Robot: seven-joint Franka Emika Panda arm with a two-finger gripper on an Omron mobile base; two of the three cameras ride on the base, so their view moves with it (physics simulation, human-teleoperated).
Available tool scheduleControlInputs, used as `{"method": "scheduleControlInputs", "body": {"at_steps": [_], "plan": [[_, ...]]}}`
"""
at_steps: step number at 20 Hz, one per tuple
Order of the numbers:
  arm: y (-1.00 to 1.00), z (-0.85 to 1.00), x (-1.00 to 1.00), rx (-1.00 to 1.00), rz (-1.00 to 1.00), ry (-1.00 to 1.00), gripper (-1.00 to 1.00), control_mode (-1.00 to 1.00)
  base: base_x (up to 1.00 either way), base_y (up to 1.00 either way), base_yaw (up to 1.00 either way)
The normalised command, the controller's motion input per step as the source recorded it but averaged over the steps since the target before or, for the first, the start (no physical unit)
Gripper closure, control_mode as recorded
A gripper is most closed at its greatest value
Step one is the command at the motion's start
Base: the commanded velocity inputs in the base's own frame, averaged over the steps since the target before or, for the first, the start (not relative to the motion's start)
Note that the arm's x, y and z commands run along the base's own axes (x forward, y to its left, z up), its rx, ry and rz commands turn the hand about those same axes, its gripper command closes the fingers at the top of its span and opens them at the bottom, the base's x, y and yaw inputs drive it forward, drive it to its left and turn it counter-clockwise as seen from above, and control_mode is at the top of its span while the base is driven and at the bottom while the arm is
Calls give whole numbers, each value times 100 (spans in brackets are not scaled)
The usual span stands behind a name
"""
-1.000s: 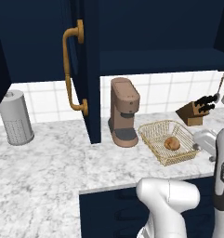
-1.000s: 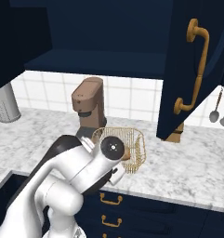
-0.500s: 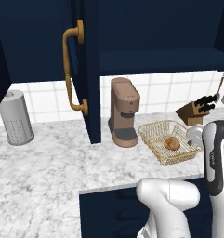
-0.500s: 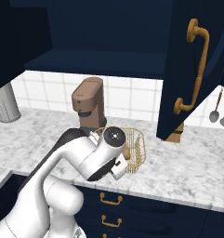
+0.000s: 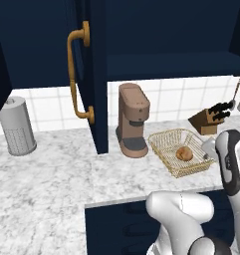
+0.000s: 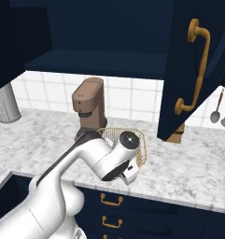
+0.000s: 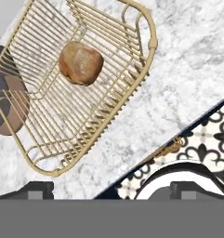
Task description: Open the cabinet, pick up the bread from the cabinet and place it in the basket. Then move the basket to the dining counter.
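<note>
In the left base view a grey perforated canister stands at 9 o'clock; the navy wall cabinet hangs open, its brass handle toward 11; the brown coffee machine sits centre; the wire basket lies at 3 o'clock on the marble counter with the bread roll inside; a knife block stands beyond. The gripper hangs above the counter edge, fingers wide apart, holding nothing.

Golden-brown bread lies inside the gold wire basket on marble; navy cabinet door open
</note>
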Motion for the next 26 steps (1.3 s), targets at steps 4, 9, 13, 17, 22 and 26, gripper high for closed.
{"method": "scheduleControlInputs", "body": {"at_steps": [4, 9, 13, 17, 22, 26], "plan": [[-14, -31, 31, 0, -2, 1, -100, -100, 0, 0, 0], [-11, -29, 33, 0, -1, 5, -100, -100, 0, 0, 0], [0, -19, 34, 0, -1, 3, -100, -100, 0, 0, 0], [0, -19, 32, 0, 0, 0, -100, -100, 0, 0, 0], [0, -27, 24, 0, 0, 0, -100, -100, 0, 0, 0], [0, -33, 20, 0, 0, 0, -100, -100, 0, 0, 0]]}}
